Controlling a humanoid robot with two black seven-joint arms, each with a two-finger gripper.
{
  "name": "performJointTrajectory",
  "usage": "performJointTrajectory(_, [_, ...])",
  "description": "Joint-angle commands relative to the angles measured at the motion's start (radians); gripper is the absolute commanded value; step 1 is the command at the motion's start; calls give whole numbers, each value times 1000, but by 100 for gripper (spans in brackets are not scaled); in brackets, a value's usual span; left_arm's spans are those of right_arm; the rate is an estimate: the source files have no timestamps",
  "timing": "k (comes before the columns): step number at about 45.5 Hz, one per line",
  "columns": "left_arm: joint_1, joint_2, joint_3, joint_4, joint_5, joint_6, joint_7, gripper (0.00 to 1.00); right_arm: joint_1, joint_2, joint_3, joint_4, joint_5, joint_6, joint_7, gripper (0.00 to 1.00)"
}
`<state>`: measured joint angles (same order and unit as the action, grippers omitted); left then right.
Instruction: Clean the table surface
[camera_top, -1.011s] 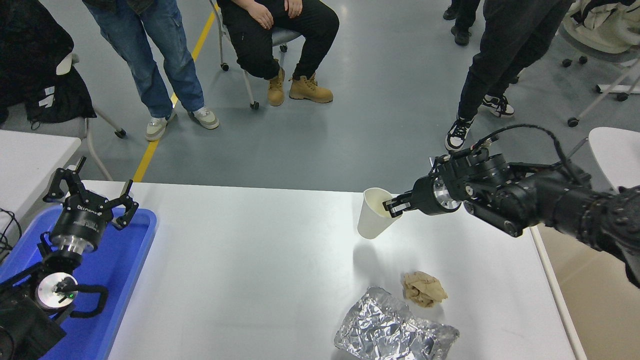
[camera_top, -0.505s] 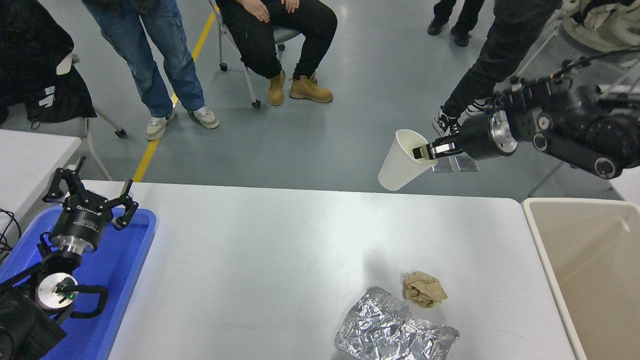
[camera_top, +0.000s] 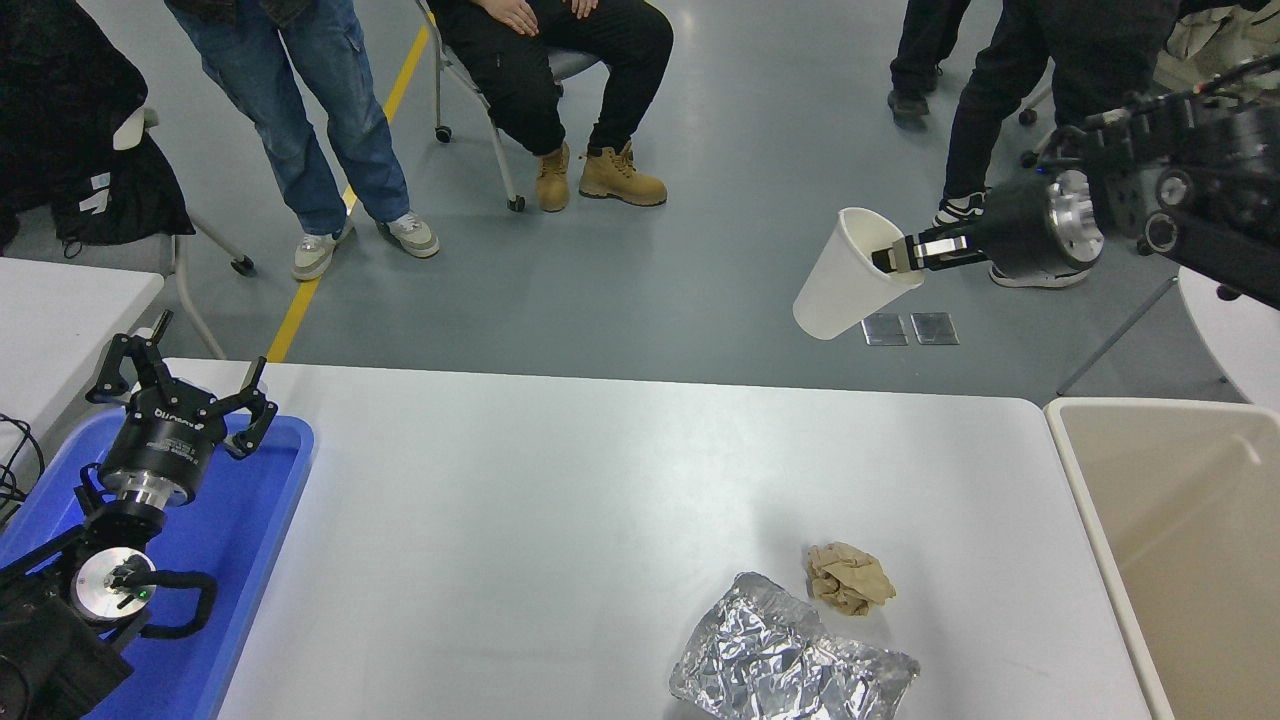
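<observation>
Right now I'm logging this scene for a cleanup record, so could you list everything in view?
table surface: one, glossy white, centre.
paper cup: one, white, tilted, held in the air high above the table.
foil sheet: one, silver, crumpled, near edge of the table.
paper wad: one, tan, just beyond the foil.
tray: one, blue, table's left end.
bin: one, beige, right of the table.
people: four partly seen, on the grey floor beyond the table.
left pincer: black, open, parked over the tray.
right pincer: black, shut on the cup's rim.
</observation>
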<state>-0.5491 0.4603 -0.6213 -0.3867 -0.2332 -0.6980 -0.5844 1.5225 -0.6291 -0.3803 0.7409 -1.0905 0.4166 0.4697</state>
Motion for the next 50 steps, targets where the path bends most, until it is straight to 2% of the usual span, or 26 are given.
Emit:
performJointTrajectory(1, [0, 0, 0, 0, 0, 0, 0, 100, -137, -70, -3, -224, 58, 5, 1, 0])
performJointTrajectory(17, [0, 0, 0, 0, 0, 0, 0, 100, -387, -98, 0, -578, 211, 5, 0, 0])
performJointTrajectory(36, [0, 0, 0, 0, 0, 0, 0, 100, -654, 6, 4, -879, 359, -15, -26, 0])
performJointTrajectory(41, [0, 0, 0, 0, 0, 0, 0, 100, -711, 38, 4, -916, 368, -51, -100, 0])
performJointTrajectory(50, [0, 0, 0, 0, 0, 0, 0, 100, -786, 83, 6, -927, 429, -121, -333, 0])
